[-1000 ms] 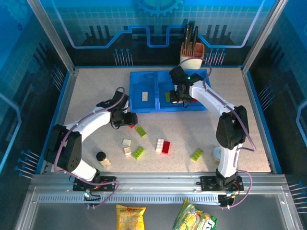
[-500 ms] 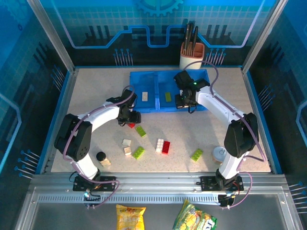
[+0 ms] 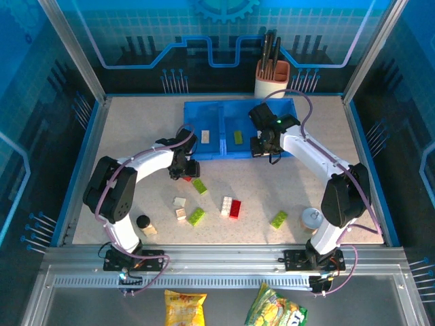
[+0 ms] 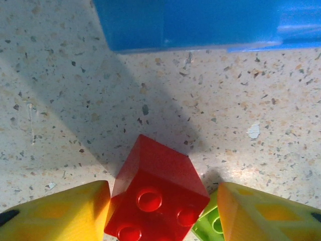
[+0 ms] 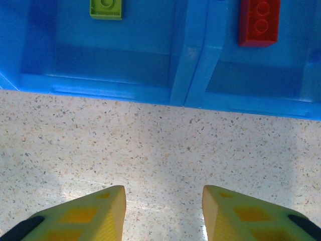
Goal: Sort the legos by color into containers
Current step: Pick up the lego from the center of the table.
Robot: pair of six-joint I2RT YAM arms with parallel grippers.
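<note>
My left gripper (image 4: pixel 163 190) is sitting low on the speckled stone-look tabletop (image 4: pixel 235 95) with its yellow fingers parted around a small red studded plastic brick (image 4: pixel 156 173). The left pad is against the brick's side and the right pad looks a sliver off, so I am reading this as straddling rather than clamping. A lime green studded brick (image 4: pixel 204 227) is peeking out between the red one and the right finger, just beside both. In the overhead view this pair lies near the front of the translucent blue plastic tray (image 5: pixel 191 55), on its left-hand side. My right gripper (image 5: pixel 163 193) is hanging wide and empty over bare table, just in front of the tray's near wall. Beyond it, a lime brick (image 5: pixel 106 9) is lying in the middle compartment and a red brick (image 5: pixel 260 22) in the right-hand one. A cream-white brick (image 3: pixel 205 136) is occupying the left one. I judge the pick of the red brick to be the step in hand. Next I am expecting to squeeze, lift clear of the lime neighbour, and carry across to the right-hand compartment. The right arm near that compartment may need to make room, and several loose bricks (image 3: pixel 226 206) are waiting nearer the bases.
</note>
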